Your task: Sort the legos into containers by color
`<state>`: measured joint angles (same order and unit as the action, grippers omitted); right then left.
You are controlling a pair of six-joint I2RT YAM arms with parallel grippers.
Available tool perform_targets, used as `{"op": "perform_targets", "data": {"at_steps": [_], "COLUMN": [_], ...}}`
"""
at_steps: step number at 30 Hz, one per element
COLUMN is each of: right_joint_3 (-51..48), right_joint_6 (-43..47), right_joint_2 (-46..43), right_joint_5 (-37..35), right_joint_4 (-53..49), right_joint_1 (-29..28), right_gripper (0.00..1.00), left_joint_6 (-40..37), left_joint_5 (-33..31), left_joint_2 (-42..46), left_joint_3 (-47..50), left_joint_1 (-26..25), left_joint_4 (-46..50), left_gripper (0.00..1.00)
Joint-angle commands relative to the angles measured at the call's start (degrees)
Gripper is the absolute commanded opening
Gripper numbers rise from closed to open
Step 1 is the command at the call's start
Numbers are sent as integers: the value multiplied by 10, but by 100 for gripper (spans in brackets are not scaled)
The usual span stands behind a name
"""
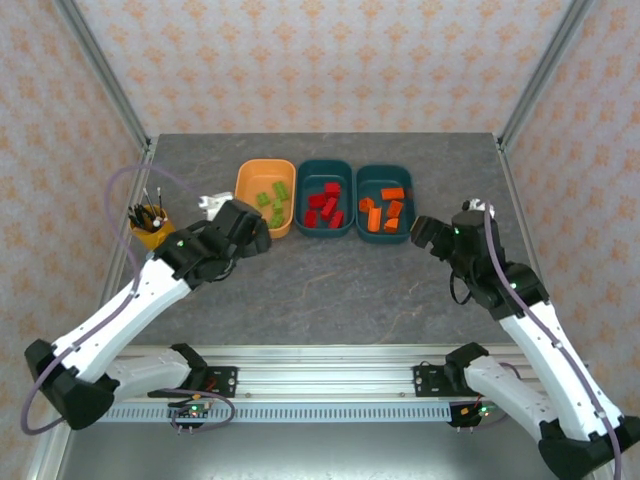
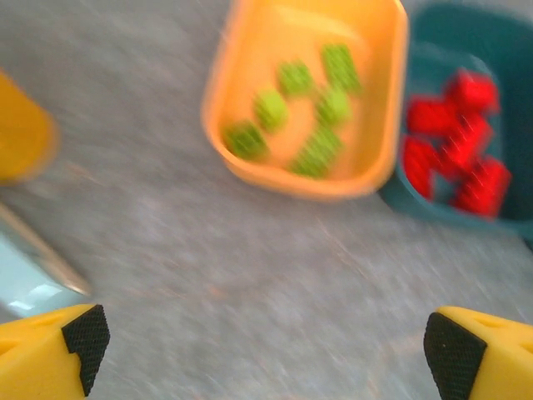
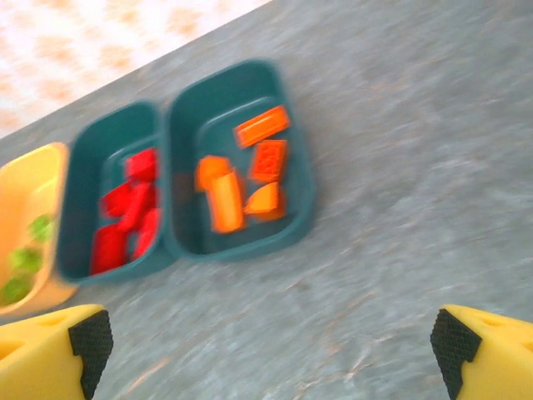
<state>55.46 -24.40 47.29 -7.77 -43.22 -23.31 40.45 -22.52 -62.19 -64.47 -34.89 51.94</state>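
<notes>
Along the far side of the counter (image 1: 330, 285), a light orange tray (image 1: 245, 180), a middle teal tray (image 1: 304, 178) and a right teal tray (image 1: 362, 180) sit in a row, edges touching. Lime green legos (image 1: 275, 198) lie in the orange tray, red legos (image 1: 324, 205) in the middle one, orange legos (image 1: 385, 210) in the right one. Left hand (image 2: 268, 342) hovers just short of the orange tray, fingers spread wide, nothing between them. Right hand (image 3: 266, 342) hangs near the right teal tray, likewise wide open and empty. Yellow cup of tools (image 1: 150, 225) stands well left of the trays.
</notes>
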Motion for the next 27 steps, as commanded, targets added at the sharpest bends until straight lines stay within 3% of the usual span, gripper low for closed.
{"op": "perform_targets", "data": {"at_steps": [1,2,3,8,11,13,18,25,27], "right_joint_3": [-54,-95,-131,-316,-347,-359,-348,-286,-300], "right_joint_6": [59,92,114,239,239,244,256,288,270], "right_joint_2": [33,31,30,71,118,144,216,350,377], "right_joint_5": [-167,-183,-204,-258,-216,-190,-90,-20,8], "right_joint_4": [79,147,205,511,564,608,717,793,835], "right_joint_1": [2,2,2,7,37,56,114,178,200], "right_gripper": [100,100,100,100,100,100,100,100,100], "left_joint_6": [-97,-221,-288,-259,-331,-358,-387,-420,-416], "left_joint_5": [-265,-268,-266,-170,-64,-44,12,92,103], "left_joint_2": [42,60,71,92,96,60,-100,-246,-242], "left_joint_3": [75,133,179,294,371,397,378,306,312], "left_joint_1": [-5,-1,5,135,184,198,241,291,297], "left_joint_4": [-65,-161,-236,-329,-489,-584,-716,-801,-802], "left_gripper": [100,100,100,100,100,100,100,100,100]}}
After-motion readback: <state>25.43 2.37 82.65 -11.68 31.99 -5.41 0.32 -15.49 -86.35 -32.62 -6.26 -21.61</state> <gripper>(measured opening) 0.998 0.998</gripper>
